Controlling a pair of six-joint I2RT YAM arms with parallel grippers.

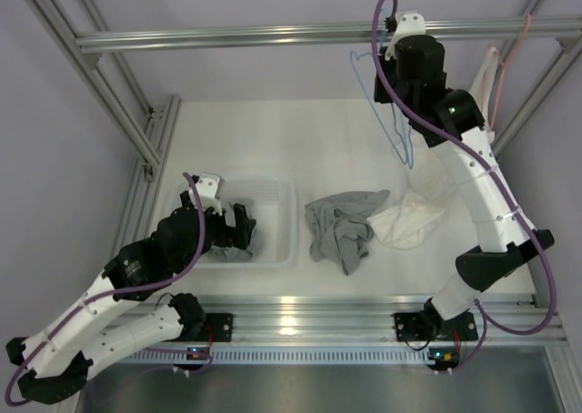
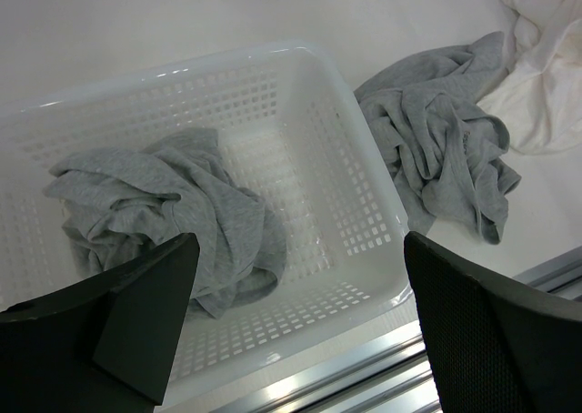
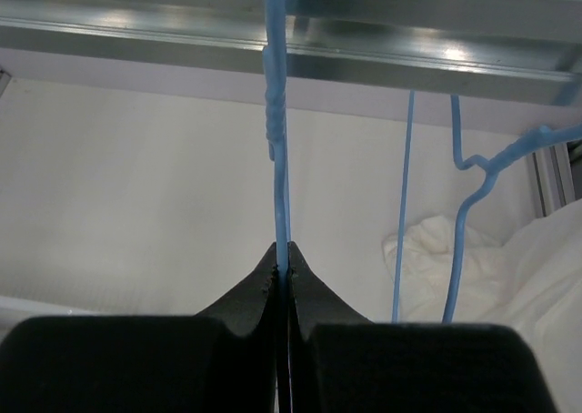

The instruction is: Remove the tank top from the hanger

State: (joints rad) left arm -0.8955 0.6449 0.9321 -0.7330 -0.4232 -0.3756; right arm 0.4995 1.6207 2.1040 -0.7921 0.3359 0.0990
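Observation:
A bare blue wire hanger (image 1: 397, 138) hangs below the top rail (image 1: 273, 36). My right gripper (image 1: 391, 51) is raised to the rail and shut on the hanger's wire (image 3: 277, 158), with the jaws pinched at the wire (image 3: 283, 249). A grey tank top (image 2: 173, 204) lies crumpled in the white basket (image 2: 364, 158). My left gripper (image 2: 300, 272) hovers open and empty over the basket's near side (image 1: 235, 229). A second grey garment (image 1: 344, 222) lies on the table right of the basket, also in the left wrist view (image 2: 446, 149).
A white garment (image 1: 411, 217) lies crumpled beside the grey one on the table. Another white garment (image 1: 489, 81) hangs on a pink hanger at the right rail. Aluminium frame posts stand at the left and right; a rail runs along the near edge (image 1: 300, 311).

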